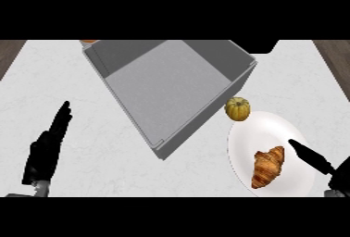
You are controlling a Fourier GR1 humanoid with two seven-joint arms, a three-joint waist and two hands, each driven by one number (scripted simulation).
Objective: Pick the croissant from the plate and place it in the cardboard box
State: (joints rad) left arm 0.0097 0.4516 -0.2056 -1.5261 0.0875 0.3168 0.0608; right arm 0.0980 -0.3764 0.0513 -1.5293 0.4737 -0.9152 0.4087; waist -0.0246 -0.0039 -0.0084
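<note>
Nearest, at the lower left, the left hand (46, 148) rests over the pale counter (89, 139) with its fingers straight and together, pointing away toward the far side and holding nothing. At the lower right, the right hand (315, 159) comes in from the edge; one straight finger reaches out over the right part of the white plate (273, 127), its tip just beside the croissant (268, 166) but not closed on it. How the rest of that hand's fingers are set is cut off at the edge, yet what shows is extended, with nothing gripped.

The croissant lies on the near half of the plate, golden brown, its length running near to far with a slight tilt, its far end nearer the finger.

At the plate's far left rim sits a small yellow-green squash (237, 109), round and ribbed, between the plate and the box.

Farther back, left of centre, stands the grey box (171, 78), open at the top with low walls, set at an angle to the counter's edges; its inside shows only bare floor. A bit of something orange (89, 41) peeks at the box's far left corner, too little visible to identify.
</note>
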